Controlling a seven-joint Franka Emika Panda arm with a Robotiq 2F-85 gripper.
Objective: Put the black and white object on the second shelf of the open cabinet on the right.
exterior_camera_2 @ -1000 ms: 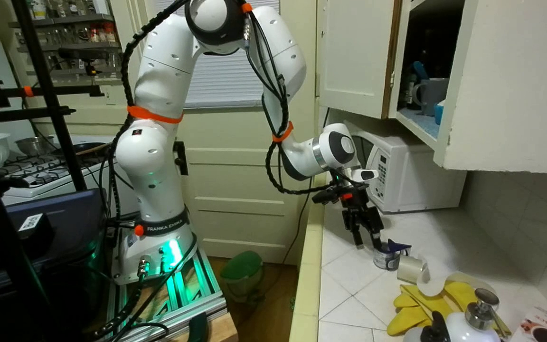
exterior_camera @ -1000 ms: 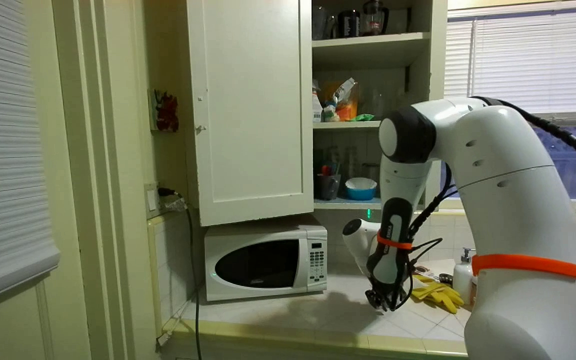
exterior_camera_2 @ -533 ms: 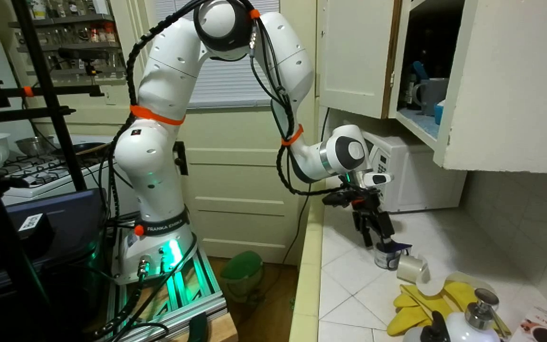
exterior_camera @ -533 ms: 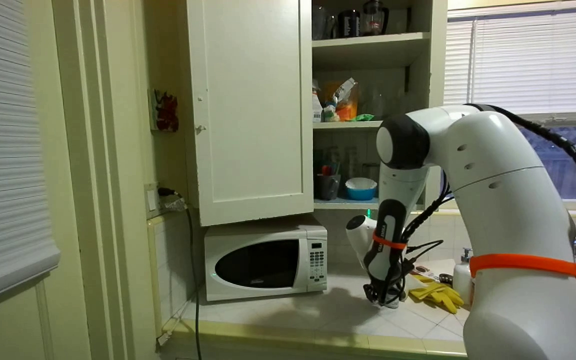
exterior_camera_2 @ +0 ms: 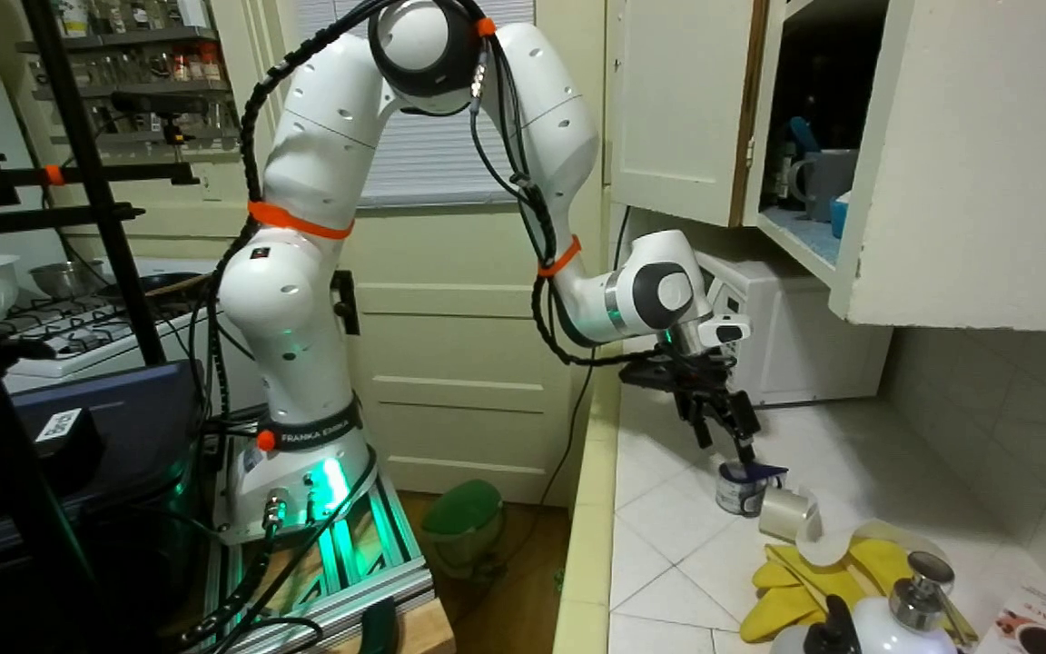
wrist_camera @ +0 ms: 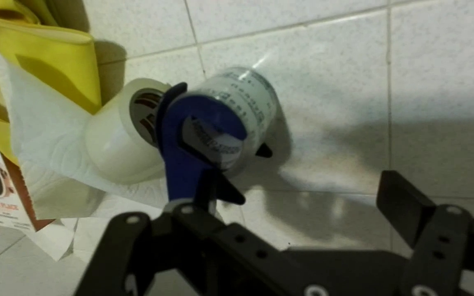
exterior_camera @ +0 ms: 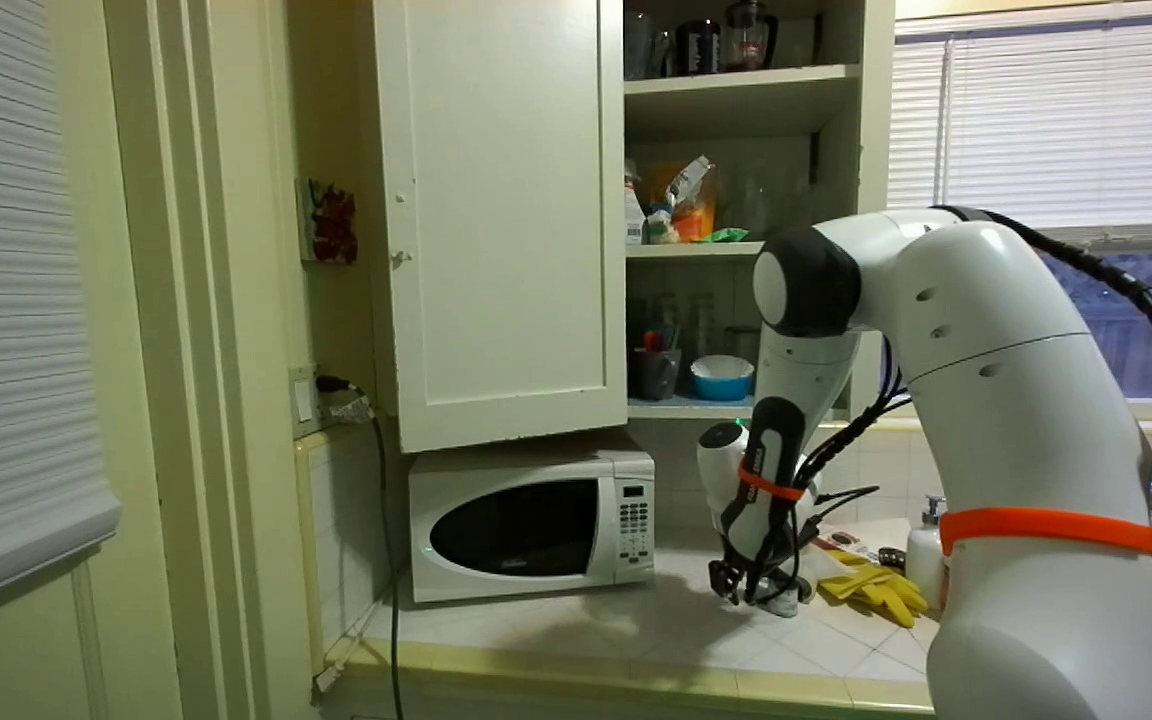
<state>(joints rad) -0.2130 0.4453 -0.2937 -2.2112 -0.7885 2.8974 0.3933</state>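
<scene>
The black and white object looks like a white tape roll with dark print and a dark blue holder flap. It stands on the counter in both exterior views. My gripper is open and holds nothing; it also shows in an exterior view. One fingertip overlaps the blue flap in the wrist view; I cannot tell if it touches. The other finger stands apart over bare tile. The open cabinet has its second shelf at mid height, partly hidden by my arm.
A clear tape roll lies right beside the object, with white paper, yellow gloves and a soap bottle beyond. A white microwave sits under the cabinet door. A blue bowl is on the lowest board.
The gripper moved across toward the tape object, then its wrist tilted. The tape object has stayed in place.
</scene>
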